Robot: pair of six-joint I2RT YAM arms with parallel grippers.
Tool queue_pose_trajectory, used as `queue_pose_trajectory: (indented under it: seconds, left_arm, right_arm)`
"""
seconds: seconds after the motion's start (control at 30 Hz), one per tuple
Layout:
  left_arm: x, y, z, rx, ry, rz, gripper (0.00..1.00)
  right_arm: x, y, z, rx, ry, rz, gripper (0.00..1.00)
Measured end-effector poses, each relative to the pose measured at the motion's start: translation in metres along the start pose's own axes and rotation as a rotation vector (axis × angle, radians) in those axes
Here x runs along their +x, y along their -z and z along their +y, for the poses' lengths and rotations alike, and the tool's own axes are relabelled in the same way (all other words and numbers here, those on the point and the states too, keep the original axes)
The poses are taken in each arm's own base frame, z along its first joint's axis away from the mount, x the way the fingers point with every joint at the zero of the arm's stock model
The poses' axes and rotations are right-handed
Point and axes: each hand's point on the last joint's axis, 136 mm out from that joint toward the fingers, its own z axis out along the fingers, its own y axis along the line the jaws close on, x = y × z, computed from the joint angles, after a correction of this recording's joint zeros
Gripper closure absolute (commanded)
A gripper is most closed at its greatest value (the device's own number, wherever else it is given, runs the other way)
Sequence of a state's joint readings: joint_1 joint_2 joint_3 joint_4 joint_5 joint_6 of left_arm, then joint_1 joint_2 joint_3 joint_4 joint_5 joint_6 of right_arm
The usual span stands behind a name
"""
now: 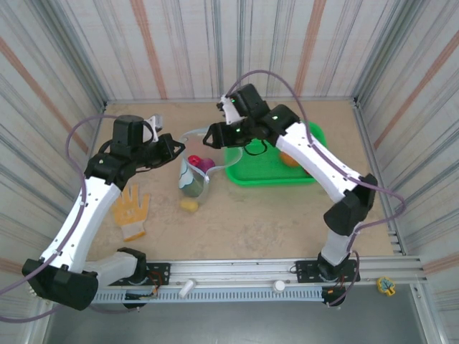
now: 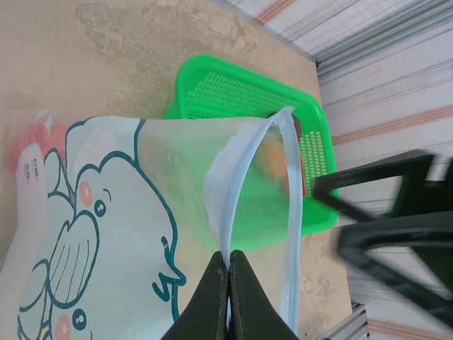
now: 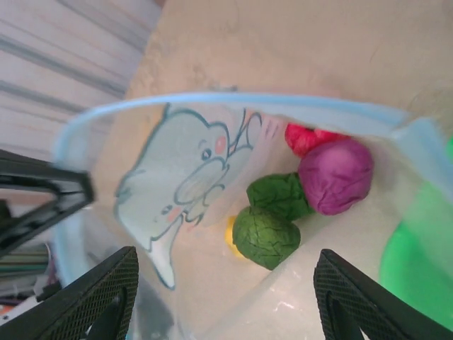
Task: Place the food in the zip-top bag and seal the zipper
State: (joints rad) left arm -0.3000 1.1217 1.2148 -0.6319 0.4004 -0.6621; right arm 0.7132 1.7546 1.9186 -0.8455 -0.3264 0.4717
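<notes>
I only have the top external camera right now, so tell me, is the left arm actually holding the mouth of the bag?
Observer: Yes. In the left wrist view the left gripper has its jaws shut on the zipper at the mouth of the zip-top bag.
Operator: What food is in there?
Observer: The right wrist view looks into the mouth: one purple piece, two green pieces and a red piece partly hidden by the purple one.
Operator: Is the right arm carrying anything?
Observer: No. The right gripper hangs over the mouth, jaws open, nothing between them.
</notes>
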Motion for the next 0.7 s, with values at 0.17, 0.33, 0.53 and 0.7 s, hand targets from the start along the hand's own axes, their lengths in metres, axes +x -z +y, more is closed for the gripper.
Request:
queue_pose_trajectory:
  seconds: [0.17, 0.33, 0.53, 0.7]
  left_arm:
    - [0.0, 0.0, 0.0, 0.0, 0.0, 0.0, 1.0]
    - [0.004, -0.002, 0.0, 0.018, 0.015, 0.013, 1.0]
    - [0.005, -0.006, -0.004, 0.051, 0.019, 0.016, 1.0]
    - [0.005, -0.009, -0.004, 0.062, 0.029, 0.014, 1.0]
  right_arm:
    - [-0.018, 0.051, -0.052, 0.13, -0.064, -0.139, 0.3]
    - [-0.004, 0.066, -0.159, 0.447, -0.182, -0.162, 0.3]
    - [0.035, 0.053, -0.269, 0.689, -0.331, -0.038, 0.05]
    - [0.058, 0.027, -0.311, 0.751, -0.378, 0.065, 0.0]
